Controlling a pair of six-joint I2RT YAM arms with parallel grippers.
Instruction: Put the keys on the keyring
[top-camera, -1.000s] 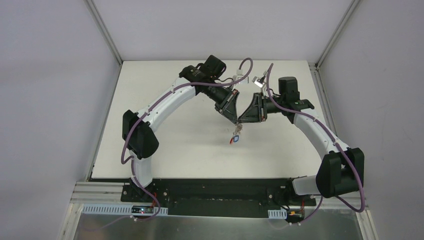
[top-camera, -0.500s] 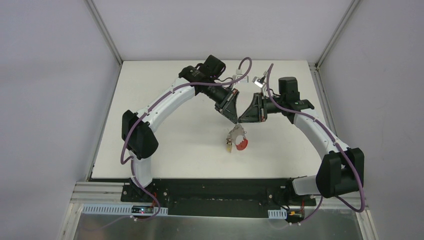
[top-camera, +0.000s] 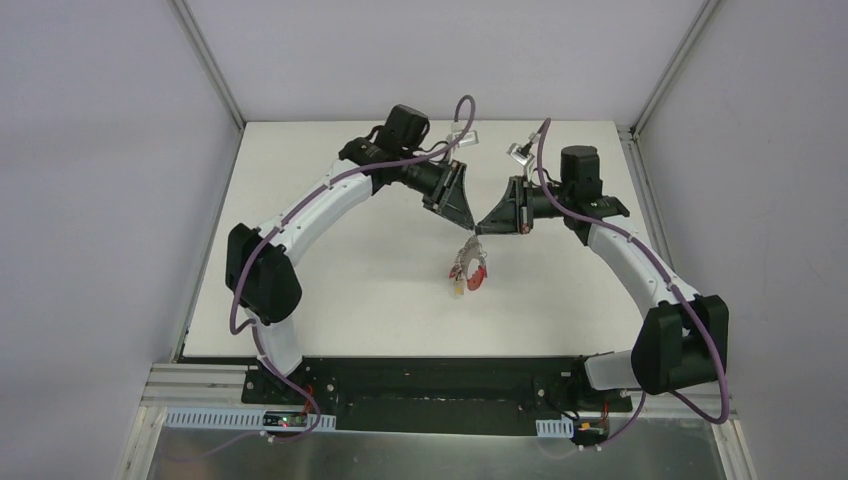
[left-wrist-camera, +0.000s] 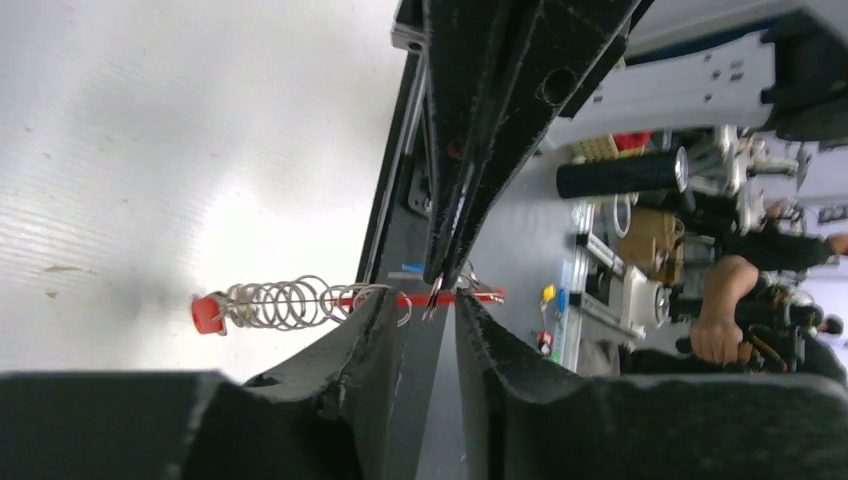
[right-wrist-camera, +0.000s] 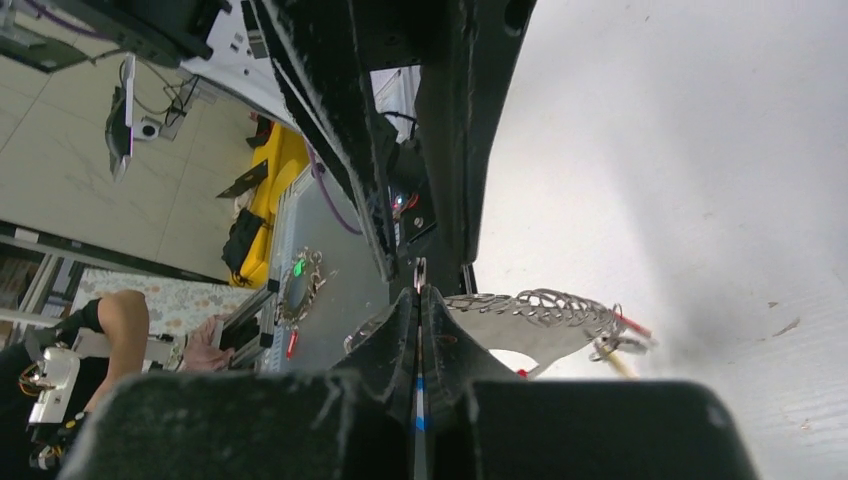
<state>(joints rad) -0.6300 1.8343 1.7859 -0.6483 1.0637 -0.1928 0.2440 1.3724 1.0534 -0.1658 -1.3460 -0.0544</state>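
Right gripper: jaws pressed together on a thin metal part of the keyring, which sits just below the two meeting arm tips at the centre of the top view, over the white table; contact with the table cannot be determined. Left gripper: jaws slightly apart, one on either side of the keyring's wire, not clamped on it. The keyring carries a row of wire loops and small keys, one red-capped and one yellowish; other colours are indiscernible.
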